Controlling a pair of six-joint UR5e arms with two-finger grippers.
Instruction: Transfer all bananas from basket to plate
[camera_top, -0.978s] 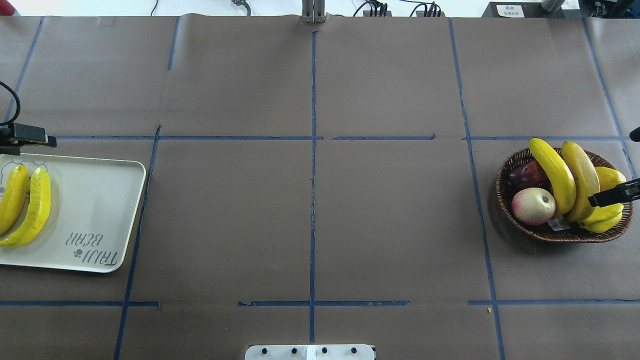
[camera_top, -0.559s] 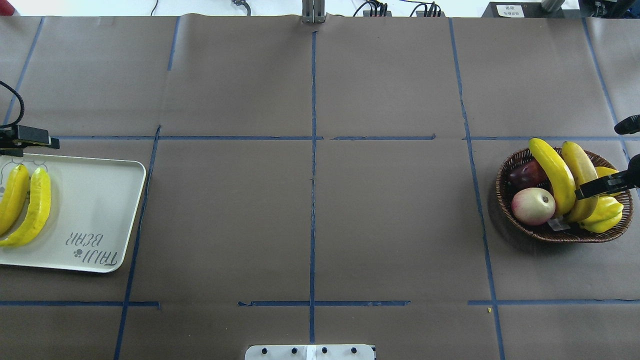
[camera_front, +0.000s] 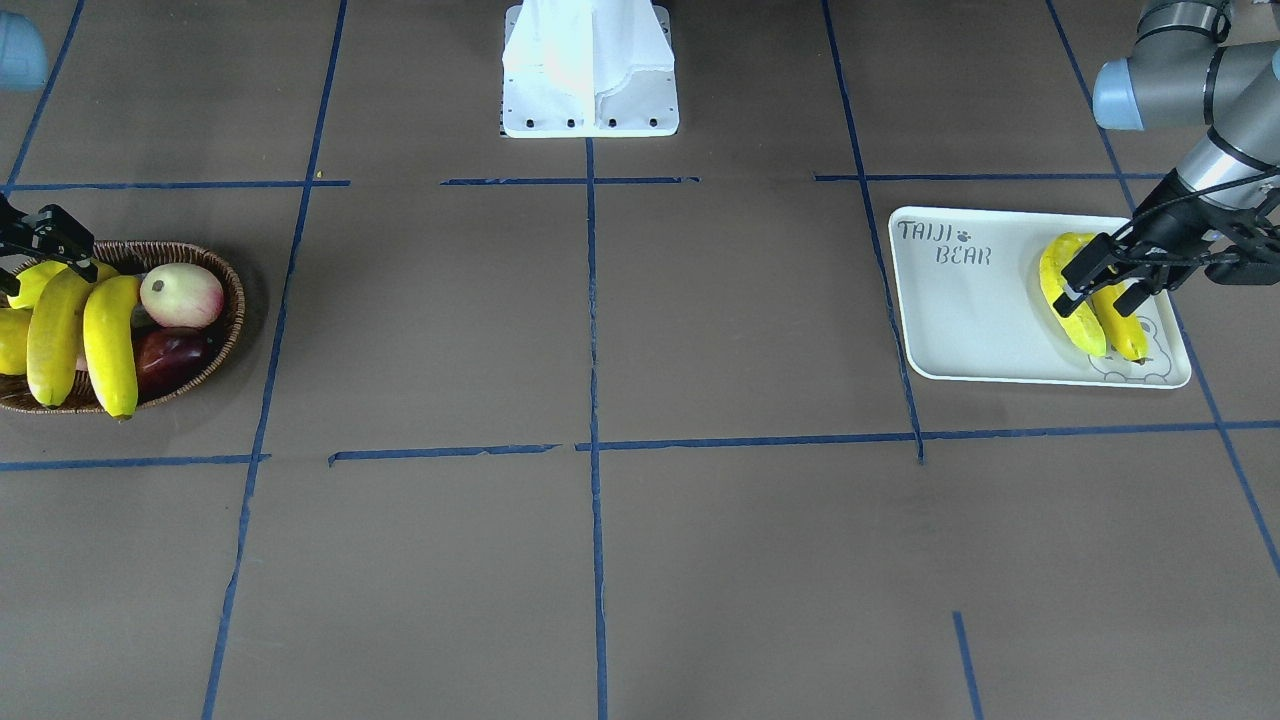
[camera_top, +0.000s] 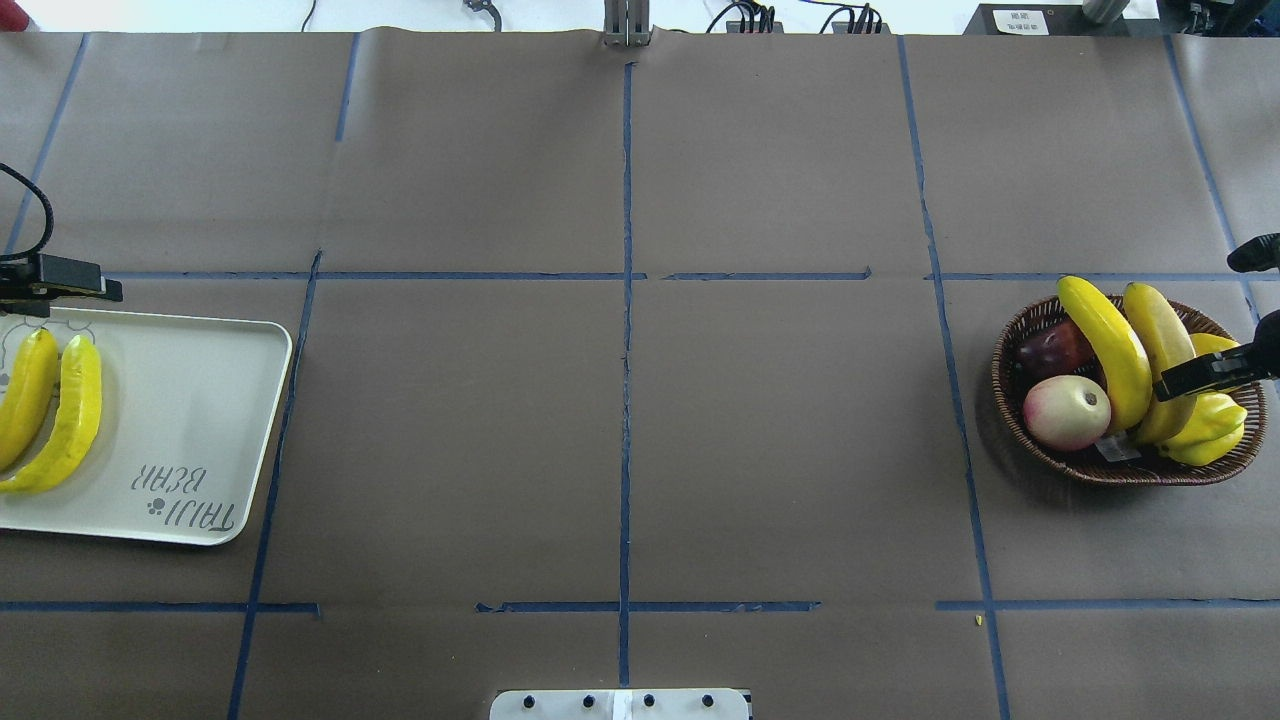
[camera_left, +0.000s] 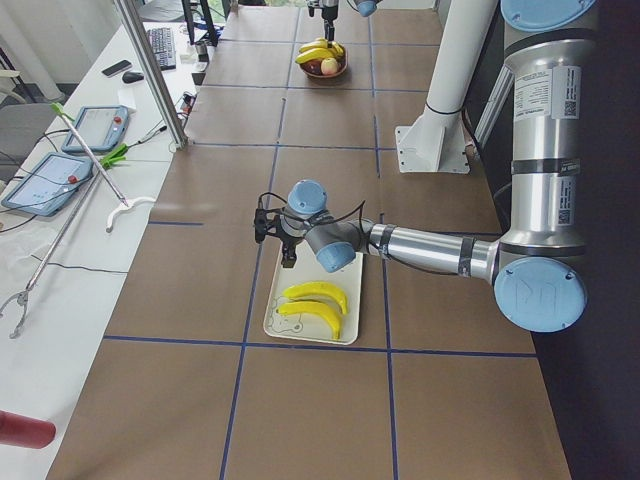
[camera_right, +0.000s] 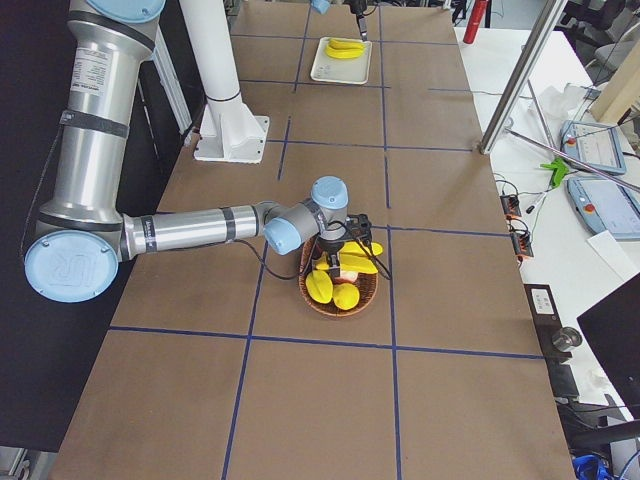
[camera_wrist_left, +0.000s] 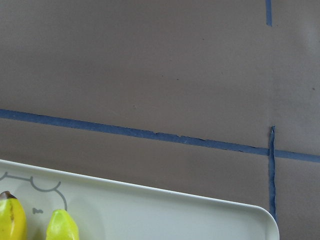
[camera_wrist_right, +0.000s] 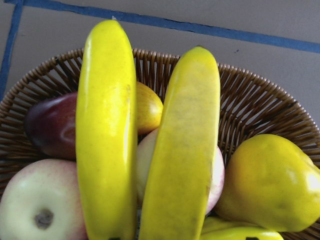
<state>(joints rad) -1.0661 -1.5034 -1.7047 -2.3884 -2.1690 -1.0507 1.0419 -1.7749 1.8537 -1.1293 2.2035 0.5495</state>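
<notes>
- A shallow brown woven wicker basket (camera_top: 1110, 468) holds two long yellow bananas (camera_top: 1110, 345) side by side. Two more lie on the white rectangular plate (camera_top: 190, 400), well apart from the basket.
- The right gripper (camera_front: 50, 255) hangs over the basket, jaws seemingly apart.
- The left gripper (camera_front: 1095, 295) hovers far from the basket, above the plate, jaws apart and empty.
- Risk: an off-centre grip could slip or knock the neighbouring banana over the basket's rim.

Desk (camera_top: 780, 450): brown paper cover, blue tape lines (camera_top: 626, 400) laid out as a grid. Right end, overhead view: pink-cream apple (camera_top: 1066, 411) on the near side, dark red apple (camera_top: 1052, 348) just behind it, yellow-green pear-like fruits (camera_top: 1208, 430) further right. White side table (camera_left: 60, 260) runs along the far edge, carrying teach pendants (camera_left: 95, 125), keyboard (camera_left: 160, 45) and a green-handled reacher tool (camera_left: 90, 160). Metal post (camera_left: 150, 70) stands at that desk edge.
</notes>
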